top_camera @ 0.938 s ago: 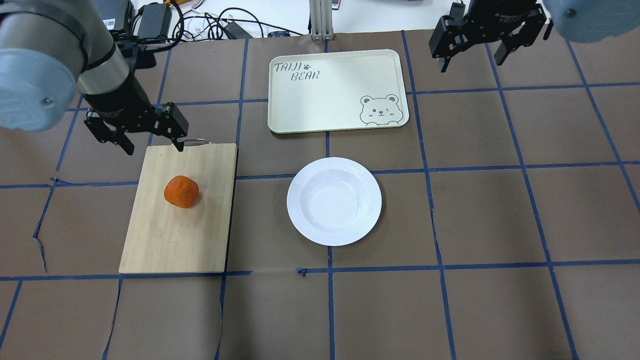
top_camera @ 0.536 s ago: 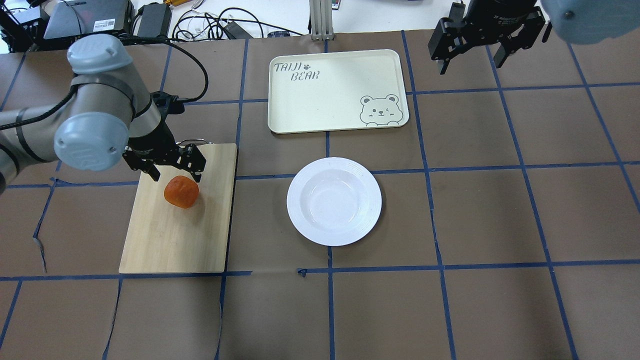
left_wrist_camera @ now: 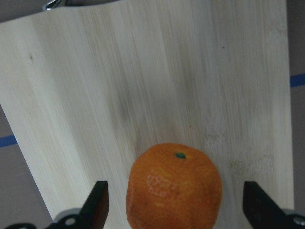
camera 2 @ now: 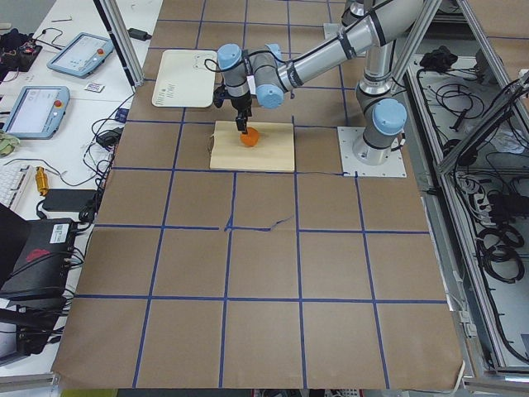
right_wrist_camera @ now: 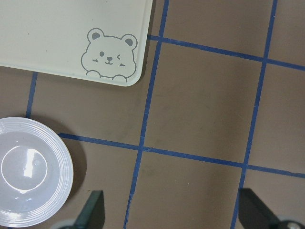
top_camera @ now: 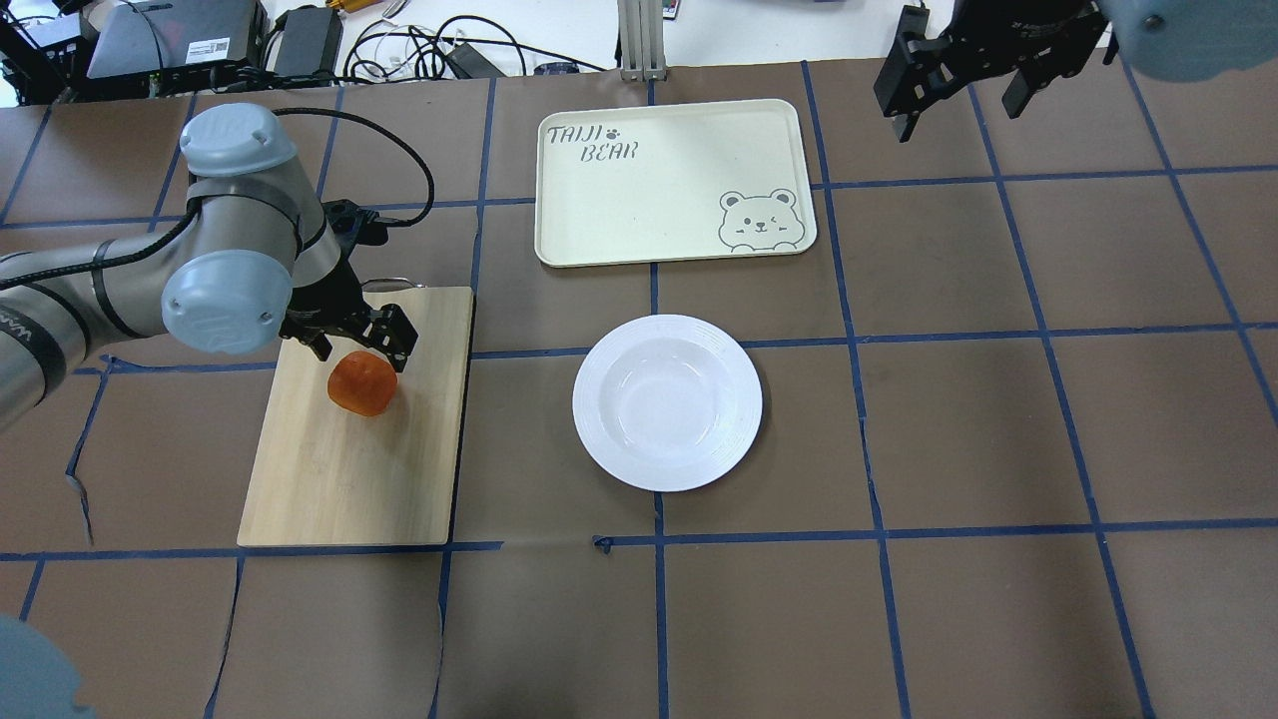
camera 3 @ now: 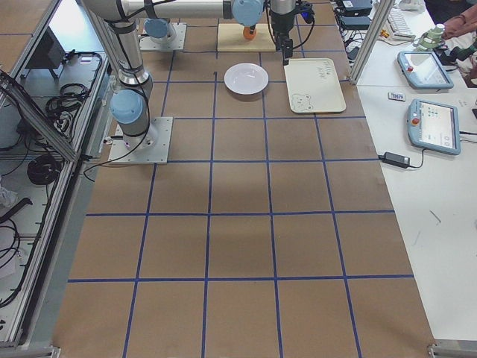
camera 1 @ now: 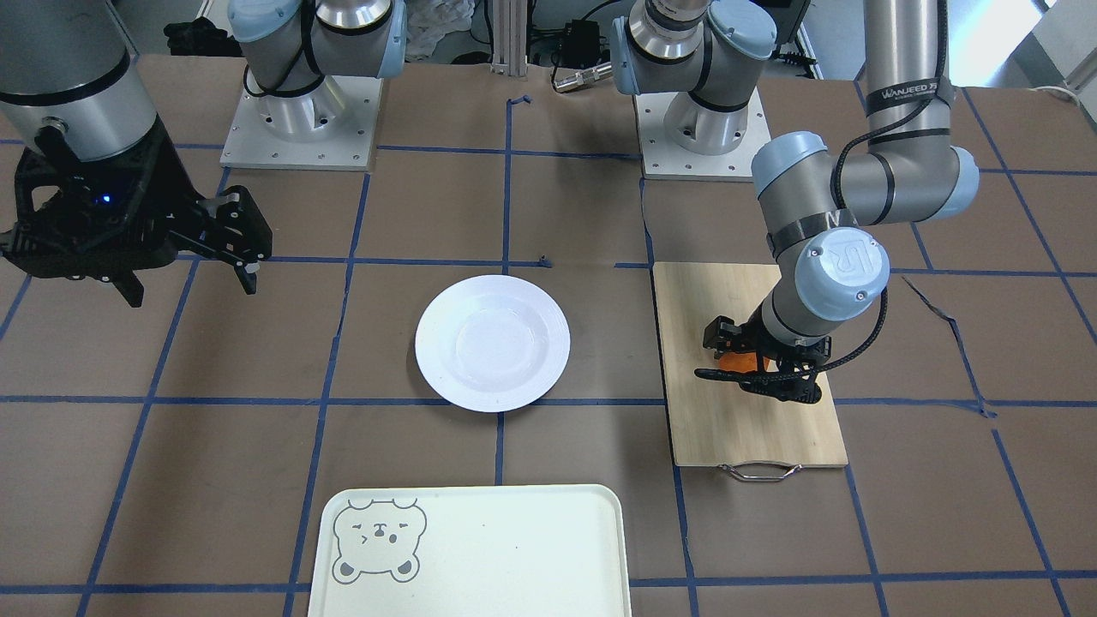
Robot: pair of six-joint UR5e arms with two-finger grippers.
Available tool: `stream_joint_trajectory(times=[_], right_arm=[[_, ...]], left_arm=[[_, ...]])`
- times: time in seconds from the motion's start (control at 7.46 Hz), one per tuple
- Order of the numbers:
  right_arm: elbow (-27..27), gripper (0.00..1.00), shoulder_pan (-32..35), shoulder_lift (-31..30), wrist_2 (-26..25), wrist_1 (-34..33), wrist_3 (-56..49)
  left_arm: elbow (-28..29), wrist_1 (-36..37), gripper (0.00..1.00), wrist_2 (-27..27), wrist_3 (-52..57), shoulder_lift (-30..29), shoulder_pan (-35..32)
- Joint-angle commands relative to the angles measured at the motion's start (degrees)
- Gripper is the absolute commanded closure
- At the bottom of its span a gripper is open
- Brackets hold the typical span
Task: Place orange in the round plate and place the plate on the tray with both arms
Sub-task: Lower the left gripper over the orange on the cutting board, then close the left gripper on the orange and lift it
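Note:
The orange [top_camera: 362, 384] lies on the far half of a bamboo cutting board [top_camera: 349, 469]. My left gripper [top_camera: 351, 338] is low over it and open. In the left wrist view its fingers [left_wrist_camera: 97, 205] stand on either side of the orange [left_wrist_camera: 174, 188] without touching it. From the front the orange [camera 1: 739, 362] is mostly hidden behind that gripper [camera 1: 758, 370]. The white round plate [top_camera: 667, 401] sits bare at mid-table. The tray [top_camera: 669, 185] lies beyond it. My right gripper [top_camera: 958, 100] hangs open, high, right of the tray.
The board's metal handle [camera 1: 759, 470] points toward the tray side. Cables and boxes [top_camera: 300, 40] lie beyond the table's far edge. Tablets [camera 3: 432, 123] rest on a side bench. Blue tape lines cross the brown table.
My left arm has swung down from the board's far edge, and its open fingers now straddle the orange. The right gripper has drifted slightly right. The orange, plate and tray have not moved.

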Motion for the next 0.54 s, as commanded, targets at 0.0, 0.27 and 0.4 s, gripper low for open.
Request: stream_joint_trajectory(times=[0.0,0.27,0.4], right_arm=[[0.1,0.0,-0.12,0.58,2.91,1.12,5.09],[0.01,0.0,0.14,0.58,2.75,0.87,8.03],[0.01,0.0,-0.2,0.58,3.01,0.78,8.3]], left_arm=[[-0.64,-0.06,0.11,0.42,0.23,-1.24,-0.04],[-0.29,-2.6,0.94,0.33,-0.03,-1.06,-0.04],[0.23,-2.34,1.0,-0.63,-0.99,-0.45,-0.39]])
